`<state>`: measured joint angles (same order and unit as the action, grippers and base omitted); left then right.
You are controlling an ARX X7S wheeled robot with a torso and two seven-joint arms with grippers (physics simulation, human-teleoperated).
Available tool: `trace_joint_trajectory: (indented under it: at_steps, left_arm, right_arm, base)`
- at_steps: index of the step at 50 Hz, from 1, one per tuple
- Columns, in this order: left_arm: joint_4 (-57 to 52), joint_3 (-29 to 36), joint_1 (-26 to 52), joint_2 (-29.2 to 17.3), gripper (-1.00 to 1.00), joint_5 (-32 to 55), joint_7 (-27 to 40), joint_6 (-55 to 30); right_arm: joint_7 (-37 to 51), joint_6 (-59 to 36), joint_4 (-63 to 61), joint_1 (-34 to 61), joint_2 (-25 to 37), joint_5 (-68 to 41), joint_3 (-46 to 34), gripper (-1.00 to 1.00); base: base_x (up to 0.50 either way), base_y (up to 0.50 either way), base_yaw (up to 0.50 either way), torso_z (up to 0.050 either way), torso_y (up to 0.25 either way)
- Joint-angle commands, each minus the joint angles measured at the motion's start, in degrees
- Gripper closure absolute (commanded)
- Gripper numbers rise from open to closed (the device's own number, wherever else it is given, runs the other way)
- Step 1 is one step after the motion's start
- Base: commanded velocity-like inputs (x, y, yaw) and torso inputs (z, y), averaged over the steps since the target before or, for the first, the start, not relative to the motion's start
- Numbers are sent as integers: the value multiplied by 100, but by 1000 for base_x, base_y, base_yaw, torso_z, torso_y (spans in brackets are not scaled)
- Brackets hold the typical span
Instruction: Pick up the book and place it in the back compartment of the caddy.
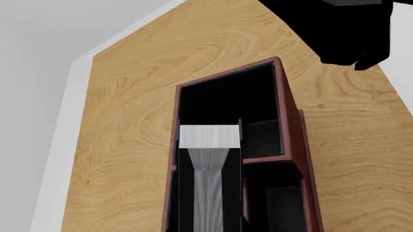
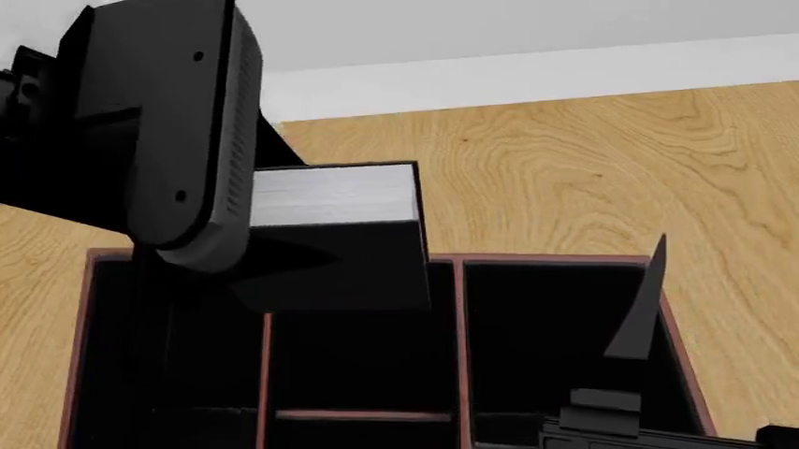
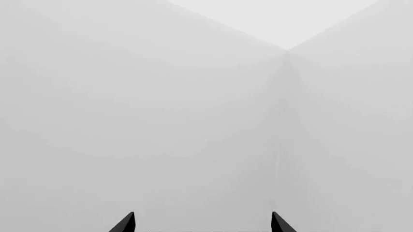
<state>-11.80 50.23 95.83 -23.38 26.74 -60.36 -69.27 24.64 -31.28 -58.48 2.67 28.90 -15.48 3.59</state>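
My left gripper (image 2: 268,234) has the book (image 2: 335,195) clamped, jaws closed on its black covers, white page edges facing out. The book hangs over the caddy (image 2: 549,259), above its back-middle cell and just short of the caddy's back wall. In the left wrist view the book's page edge (image 1: 208,137) lines up over the long cell at the far end of the caddy (image 1: 287,104), with bare black floor beyond it.

Step in hand, as I judge it: the placing step, book carried and held above the target cell, not yet lowered.

Next move calls for a straight descent into that back cell, keeping the book clear of the thin red divider (image 2: 459,327) beside it and of the caddy's back wall, then opening the jaws once it bottoms out. Risk: a corner catching on the divider.

My right gripper (image 3: 202,223) shows 2 fingertips well apart, so it's open and empty, pointed at blank wall away from the caddy.

Count: 1 book, 1 caddy, at least 4 cells visible from the head view, 2 grippers. The wooden surface (image 2: 624,159) carries the caddy.
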Motion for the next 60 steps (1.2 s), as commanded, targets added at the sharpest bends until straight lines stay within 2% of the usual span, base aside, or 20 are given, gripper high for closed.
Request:
trace_joint_trajectory:
  at_steps: [1, 41, 60]
  left_arm:
    - [-305, 84, -218, 9, 100, -20, 222, 2]
    - [-944, -51, -796, -31, 100, 462, 561, -646]
    - [-1109, -127, -941, 60, 100, 617, 733, -807]
  right_arm:
    - [66, 210, 18, -225, 14, -52, 67, -100]
    - [260, 187, 128, -15, 190, -247, -92, -100]
    - [263, 471, 247, -198, 204, -221, -85, -100]
  base:
    - [0, 0, 0, 0, 0]
    - [0, 0, 0, 0, 1]
    - [0, 0, 0, 0, 1]
